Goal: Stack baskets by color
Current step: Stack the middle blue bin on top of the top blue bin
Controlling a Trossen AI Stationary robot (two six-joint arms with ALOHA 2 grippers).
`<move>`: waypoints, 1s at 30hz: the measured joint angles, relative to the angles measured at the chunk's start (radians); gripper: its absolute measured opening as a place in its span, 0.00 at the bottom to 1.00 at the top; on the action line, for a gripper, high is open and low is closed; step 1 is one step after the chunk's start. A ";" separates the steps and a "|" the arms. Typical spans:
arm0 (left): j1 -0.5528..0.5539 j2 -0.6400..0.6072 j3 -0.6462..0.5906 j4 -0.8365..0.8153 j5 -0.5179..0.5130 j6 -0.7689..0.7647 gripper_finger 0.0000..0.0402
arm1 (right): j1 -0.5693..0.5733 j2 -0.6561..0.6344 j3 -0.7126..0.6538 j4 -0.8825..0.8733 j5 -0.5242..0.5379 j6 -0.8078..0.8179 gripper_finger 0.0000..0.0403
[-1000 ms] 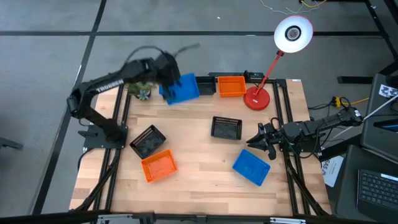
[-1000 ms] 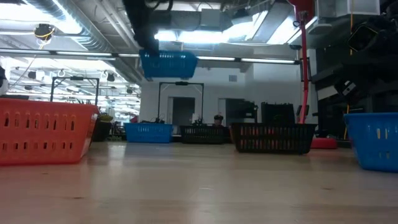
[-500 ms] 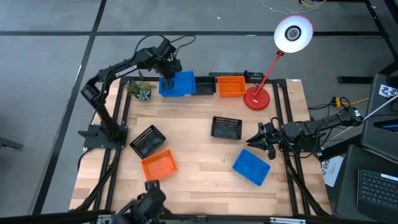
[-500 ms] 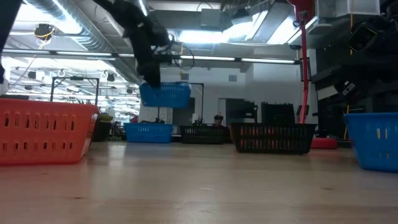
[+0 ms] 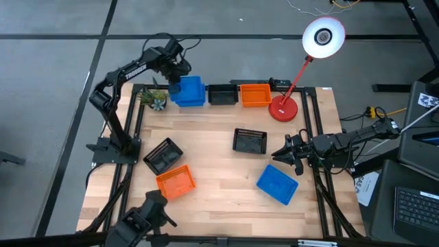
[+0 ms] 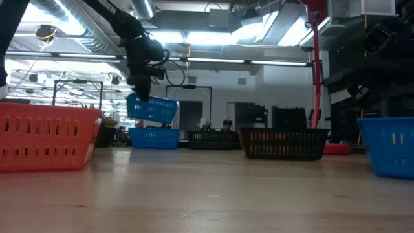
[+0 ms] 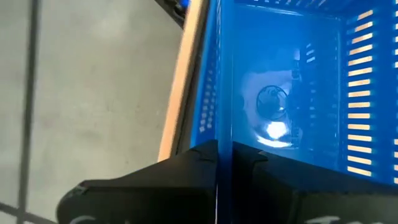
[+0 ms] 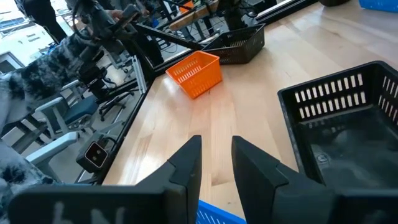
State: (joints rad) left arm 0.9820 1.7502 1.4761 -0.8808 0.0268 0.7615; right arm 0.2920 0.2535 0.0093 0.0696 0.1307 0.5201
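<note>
My left gripper (image 5: 173, 82) is shut on a blue basket (image 5: 188, 91), which hangs at the table's far left. In the low view this basket (image 6: 152, 109) hangs just above a second blue basket (image 6: 154, 137) standing on the table. A black basket (image 5: 222, 95) and an orange basket (image 5: 254, 95) stand in the same far row. More baskets lie about: black (image 5: 250, 140), black (image 5: 163, 155), orange (image 5: 175, 182) and blue (image 5: 277, 184). My right gripper (image 5: 280, 155) waits open near the right edge. My left gripper pinches one side wall of the blue basket at its rim (image 7: 219, 127), with one finger outside the wall and one inside the basket. The fingers come from above, slanting down. The basket hangs below them, slightly tilted and clear of the basket underneath.
A red desk lamp (image 5: 282, 108) stands at the far right, its white head (image 5: 323, 37) raised over the far edge. A small green plant (image 5: 156, 101) sits just left of the held basket. Bare wood (image 5: 212, 165) lies in the middle of the table.
My left gripper has carried the blue basket down and toward the table's far left corner. It has turned as it went and stayed shut. The basket, high above the far row before, now hangs low and tilted just over the other blue basket.
</note>
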 joint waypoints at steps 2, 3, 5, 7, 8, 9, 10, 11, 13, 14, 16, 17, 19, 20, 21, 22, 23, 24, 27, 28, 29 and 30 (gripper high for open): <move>0.020 0.000 0.000 0.001 0.040 0.023 0.00 | 0.000 0.000 0.000 0.000 0.000 0.001 0.22; 0.027 0.000 0.000 0.008 0.055 0.031 0.00 | 0.000 0.000 0.000 0.000 0.000 0.001 0.22; 0.028 0.000 0.000 0.027 0.064 0.030 0.00 | 0.000 0.000 0.000 0.000 0.000 0.002 0.22; 0.027 0.000 0.000 0.046 0.082 0.029 0.00 | 0.000 0.000 0.000 0.000 0.000 0.002 0.22; 0.026 0.000 0.000 0.050 0.092 0.032 0.00 | 0.000 0.000 0.000 0.000 0.000 0.002 0.22; 0.025 0.000 0.000 0.050 0.101 0.039 0.00 | 0.000 0.000 0.000 0.000 0.000 0.002 0.22; 0.021 0.003 0.000 0.055 0.101 0.049 0.00 | 0.000 0.000 0.000 0.000 0.000 0.002 0.22; 0.016 0.008 0.000 0.062 0.100 0.061 0.00 | 0.000 0.000 0.000 0.000 0.000 0.003 0.22; 0.012 0.024 0.000 0.059 0.097 0.077 0.00 | 0.000 0.000 0.000 0.001 0.000 0.003 0.22; 0.011 0.031 0.000 0.057 0.096 0.080 0.00 | 0.000 0.000 0.000 0.002 0.000 0.003 0.22; 0.009 0.048 0.000 0.061 0.096 0.079 0.00 | 0.000 0.000 0.000 0.010 0.000 0.003 0.22; 0.009 0.057 0.000 0.061 0.094 0.079 0.00 | 0.000 0.000 0.000 0.016 0.000 0.003 0.22; 0.004 0.074 0.000 0.063 0.089 0.079 0.01 | 0.000 -0.001 0.000 0.020 0.000 0.003 0.22; 0.002 0.080 0.000 0.069 0.088 0.079 0.01 | 0.000 -0.001 0.000 0.021 0.000 0.003 0.22; -0.001 0.084 0.000 0.075 0.088 0.079 0.02 | 0.000 -0.001 0.000 0.022 0.000 0.003 0.22; -0.001 0.086 0.000 0.082 0.088 0.079 0.04 | 0.000 -0.001 0.000 0.024 0.000 0.003 0.22; -0.002 0.087 0.000 0.090 0.089 0.079 0.05 | 0.000 -0.001 0.000 0.024 0.000 0.003 0.22; -0.005 0.089 0.000 0.098 0.089 0.079 0.07 | 0.000 -0.001 0.000 0.024 0.000 0.003 0.22; -0.010 0.089 0.000 0.108 0.088 0.079 0.12 | 0.000 -0.001 0.000 0.024 0.000 0.003 0.22; -0.010 0.089 0.000 0.113 0.087 0.078 0.13 | 0.000 -0.001 0.000 0.024 0.000 0.003 0.22; -0.010 0.089 0.000 0.111 0.088 0.078 0.15 | 0.000 -0.001 0.000 0.024 0.000 0.003 0.22; -0.010 0.089 0.000 0.108 0.087 0.078 0.16 | 0.000 -0.001 0.000 0.024 0.000 0.003 0.22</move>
State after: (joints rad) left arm 0.9723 1.8393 1.4761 -0.7724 0.1141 0.8398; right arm 0.2922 0.2530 0.0092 0.0937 0.1310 0.5232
